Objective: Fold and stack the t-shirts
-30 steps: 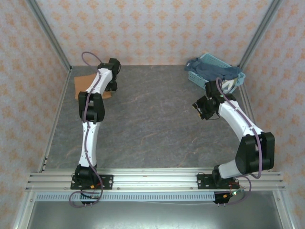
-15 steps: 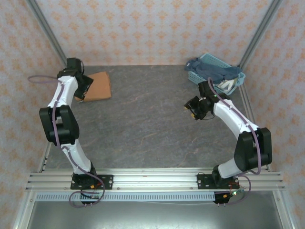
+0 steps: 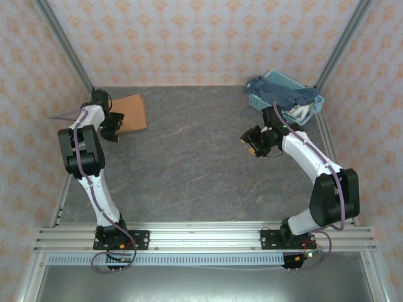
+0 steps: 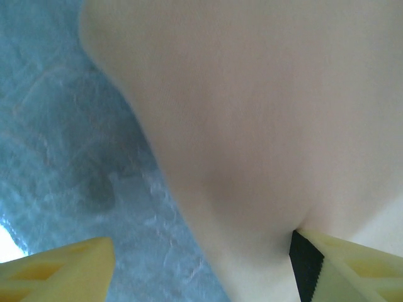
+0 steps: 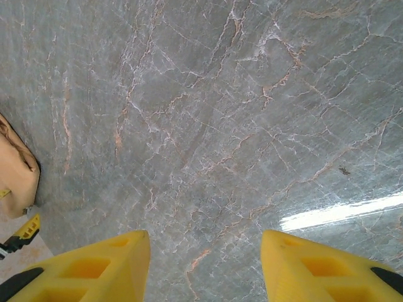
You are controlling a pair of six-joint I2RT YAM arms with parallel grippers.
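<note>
A folded orange-brown t-shirt (image 3: 133,111) lies flat at the far left of the table. My left gripper (image 3: 111,128) sits low at its left edge, open. In the left wrist view the shirt's cloth (image 4: 252,113) looms blurred and pale, reaching down to the right finger (image 4: 343,267), with bare table between the fingers. My right gripper (image 3: 250,142) hangs open over bare table right of centre, nothing between its yellow fingers (image 5: 101,267). Dark blue t-shirts (image 3: 277,93) and a white one (image 3: 302,112) are heaped in the basket.
The light-blue lattice basket (image 3: 257,101) stands at the far right corner, close behind the right arm. Aluminium frame posts and patterned walls close in the table. The folded shirt's edge (image 5: 16,170) appears at the left of the right wrist view.
The left arm swung off the folded shirt toward the left wall, its gripper now beside the shirt's left edge. The right gripper drifted left, away from the basket. Both jaws widened slightly.
</note>
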